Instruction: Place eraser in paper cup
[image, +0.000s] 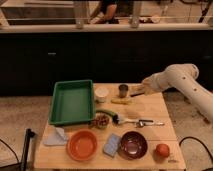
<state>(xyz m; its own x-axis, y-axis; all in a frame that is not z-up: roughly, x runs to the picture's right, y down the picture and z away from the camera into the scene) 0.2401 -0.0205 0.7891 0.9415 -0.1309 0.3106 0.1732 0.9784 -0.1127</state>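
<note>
The pincer (140, 90) hovers at the far edge of the wooden bench (160, 112) with its fingers nearly shut; whether it pinches the eraser I cannot tell. The dark grey metal cup (123, 90) stands between it and the small white paper cup (101, 94), so a short drop would likely land in the wrong cup. The eraser could also topple the paper cup. I can make out no eraser and there are two cups.

The paper cup (101, 94), small, white and round-rimmed, stands upright near the far edge of the desk (152, 112). The pincer is off to its right, outside the cup.
</note>
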